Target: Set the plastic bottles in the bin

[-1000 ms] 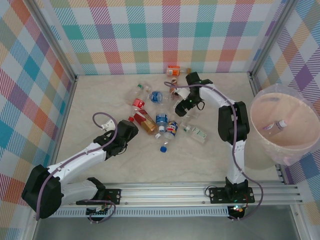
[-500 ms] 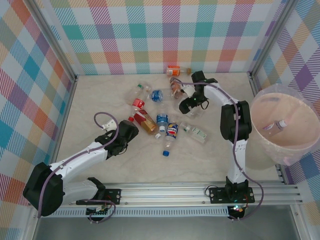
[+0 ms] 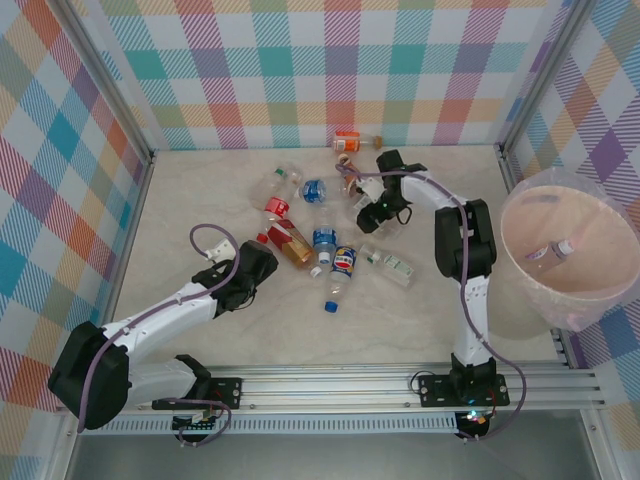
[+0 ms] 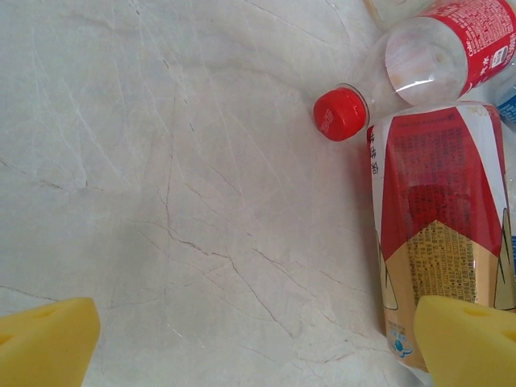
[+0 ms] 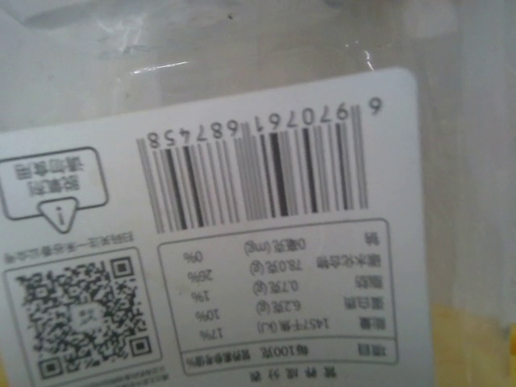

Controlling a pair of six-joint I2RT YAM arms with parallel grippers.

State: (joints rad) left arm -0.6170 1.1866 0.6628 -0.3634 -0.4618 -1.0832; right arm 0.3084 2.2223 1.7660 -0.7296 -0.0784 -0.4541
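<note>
**A:** Top view?
**B:** Bottles (image 3: 322,240) lie scattered on the surface (image 3: 200,200). The bin (image 3: 520,215) stands at three o'clock. The right gripper (image 3: 372,205) sits among bottles at one o'clock.
**A:** Left wrist?
**B:** The left gripper (image 4: 258,347) has its jaws wide apart. A red-labelled bottle (image 4: 435,226) lies at four o'clock. Centre over it before closing.
**A:** Right wrist?
**B:** A white-labelled bottle (image 5: 258,242), very near. The jaws are mostly open; I cannot tell whether they are closing. Grip its middle gently.

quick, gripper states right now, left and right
Left gripper: open, holding nothing.
Right gripper: mostly open, whether closing cannot be told; a white-labelled bottle sits right up against its camera.
</note>
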